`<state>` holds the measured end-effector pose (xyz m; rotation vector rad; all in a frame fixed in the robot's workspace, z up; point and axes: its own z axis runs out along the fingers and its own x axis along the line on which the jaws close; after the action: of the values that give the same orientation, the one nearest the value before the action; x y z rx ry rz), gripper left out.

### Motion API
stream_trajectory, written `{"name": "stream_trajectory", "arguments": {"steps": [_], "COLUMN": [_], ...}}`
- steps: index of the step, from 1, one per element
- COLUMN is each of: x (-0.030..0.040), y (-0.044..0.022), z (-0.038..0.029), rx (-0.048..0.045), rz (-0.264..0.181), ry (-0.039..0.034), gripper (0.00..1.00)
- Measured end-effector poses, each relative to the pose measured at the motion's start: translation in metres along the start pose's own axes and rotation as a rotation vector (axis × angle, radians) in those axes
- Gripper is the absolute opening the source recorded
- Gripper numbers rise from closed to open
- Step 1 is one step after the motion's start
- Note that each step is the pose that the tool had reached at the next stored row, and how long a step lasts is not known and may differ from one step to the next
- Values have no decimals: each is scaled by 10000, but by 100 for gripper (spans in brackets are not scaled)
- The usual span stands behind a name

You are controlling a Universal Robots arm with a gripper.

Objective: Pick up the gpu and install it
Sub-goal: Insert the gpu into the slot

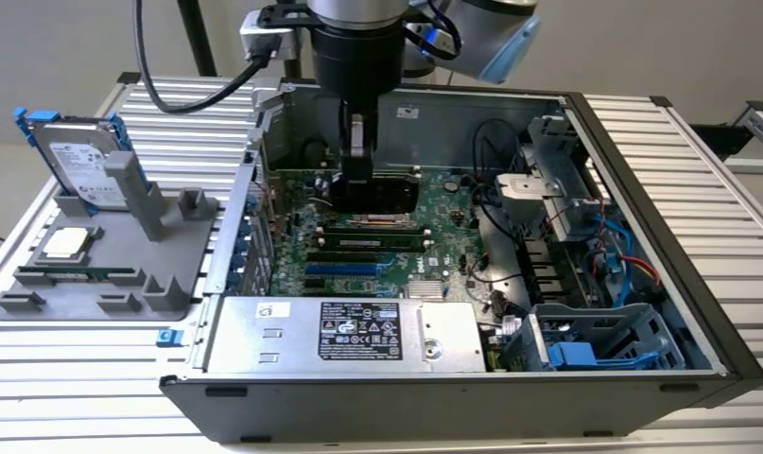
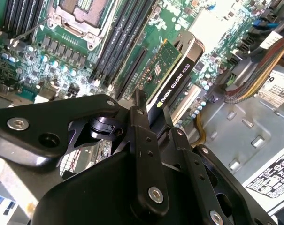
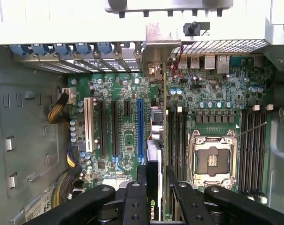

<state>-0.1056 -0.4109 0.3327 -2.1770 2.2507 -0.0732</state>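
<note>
My gripper hangs inside the open computer case, shut on the gpu. The card stands on edge over the green motherboard. In the second wrist view the gpu shows its green board on one face and its black shroud on the other, reaching away from the gripper. In the first wrist view the gpu appears edge-on, between the blue slot and the memory slots, with its silver bracket at the case's rear wall. I cannot tell whether it touches a slot.
A silver hard drive with blue rails and a small chip rest on a grey fixture on the exterior view's left. In the case are the power supply, a blue drive cage, cables and the empty processor socket.
</note>
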Motion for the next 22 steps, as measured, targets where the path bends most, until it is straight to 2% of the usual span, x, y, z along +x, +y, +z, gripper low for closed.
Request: {"name": "stream_trajectory", "arguments": {"steps": [6, 10, 14, 22], "x": [-3, 0, 10, 71], "y": [-27, -54, -87, -136], "z": [84, 122, 137, 152], "rx": [-21, -108, -283, -342], "rz": [16, 22, 24, 23], "ry": [1, 4, 12, 13], "gripper": [0, 0, 0, 0]}}
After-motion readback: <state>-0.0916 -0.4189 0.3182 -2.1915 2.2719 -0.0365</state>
